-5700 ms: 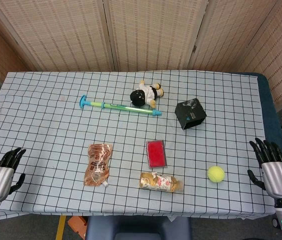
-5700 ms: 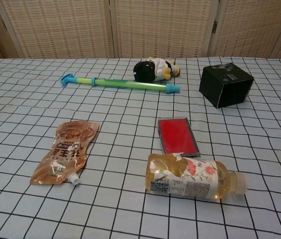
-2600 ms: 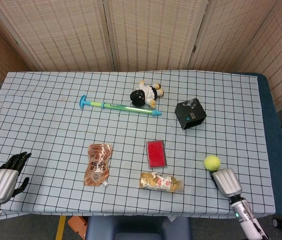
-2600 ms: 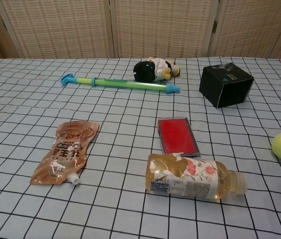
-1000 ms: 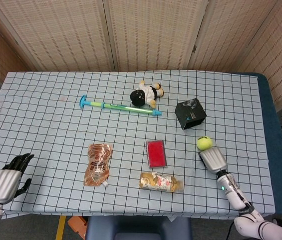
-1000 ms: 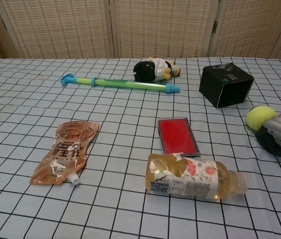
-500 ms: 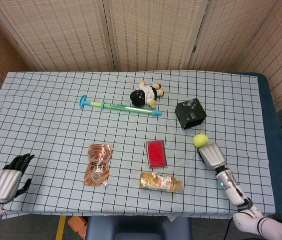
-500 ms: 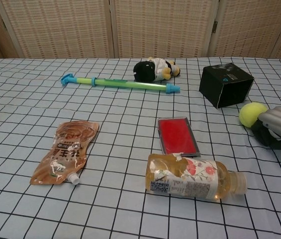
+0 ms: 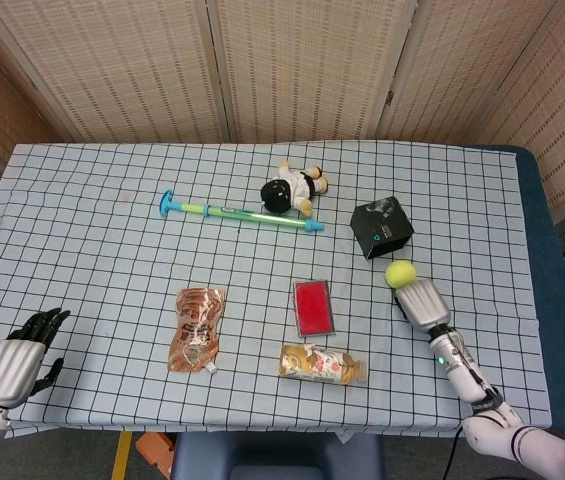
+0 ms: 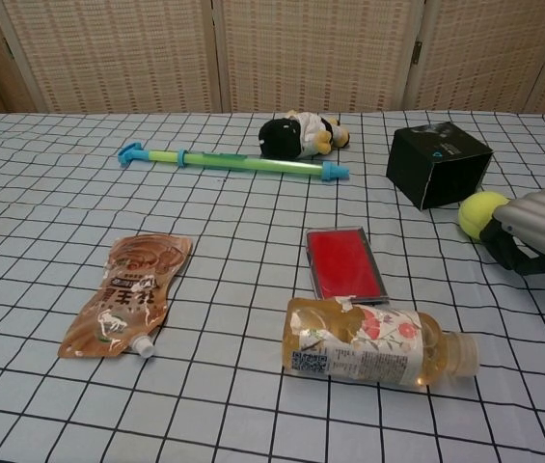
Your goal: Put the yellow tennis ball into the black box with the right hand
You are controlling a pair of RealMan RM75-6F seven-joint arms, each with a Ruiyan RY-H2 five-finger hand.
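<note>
Behind the checked tablecloth (image 9: 112, 260), woven screen panels (image 9: 302, 70).

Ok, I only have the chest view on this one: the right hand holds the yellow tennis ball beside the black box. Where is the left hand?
Observer: The head view shows the left hand at the near left corner of the table, holding nothing and touching none of the items.
Operator: Is the ball over the box?
Observer: No. From above, the yellow tennis ball shows just nearer than the black box, not overlapping its top.
Operator: What's behind the right hand?
Observer: Behind the right hand, its forearm runs back to the table's near edge, passing to the right of the clear plastic drink bottle without touching it.
</note>
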